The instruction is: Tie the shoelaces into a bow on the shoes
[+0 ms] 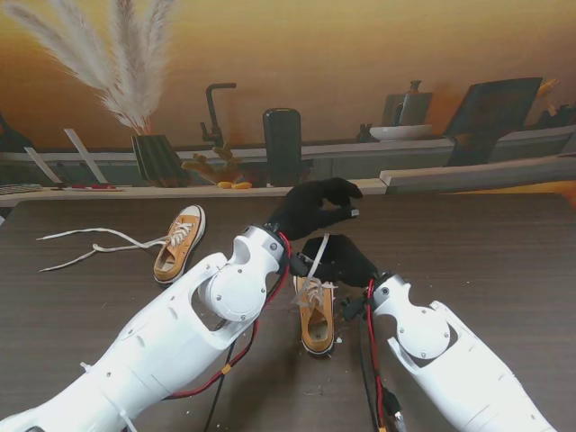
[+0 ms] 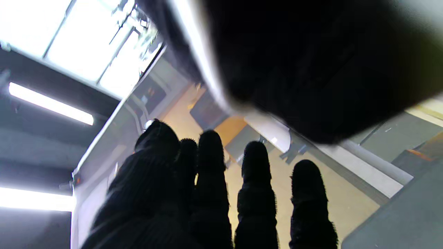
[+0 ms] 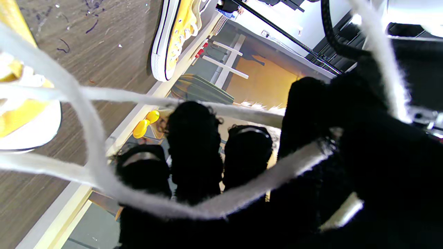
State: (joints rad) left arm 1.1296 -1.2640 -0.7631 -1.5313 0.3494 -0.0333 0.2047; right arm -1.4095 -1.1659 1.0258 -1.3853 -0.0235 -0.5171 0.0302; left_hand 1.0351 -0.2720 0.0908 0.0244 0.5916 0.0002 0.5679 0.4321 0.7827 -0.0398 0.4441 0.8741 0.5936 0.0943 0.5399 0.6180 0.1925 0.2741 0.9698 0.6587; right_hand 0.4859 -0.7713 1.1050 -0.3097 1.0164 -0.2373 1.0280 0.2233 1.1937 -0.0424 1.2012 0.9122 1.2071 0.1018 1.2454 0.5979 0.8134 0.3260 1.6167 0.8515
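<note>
Here, the left hand [image 1: 313, 207], black-gloved and raised over the dark bench [image 1: 486, 252], opens its fingers, holding nothing. Just beside it, the right hand [image 1: 346, 261] hovers over the near mustard sneaker, laces draped across its curled fingers [image 3: 193, 138]; whether it grips them cannot be told. The second shoe [image 1: 178, 243] lies well apart to the left, laces loose.

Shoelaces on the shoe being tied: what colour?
White shoelaces, clearest in the right wrist view.
</note>
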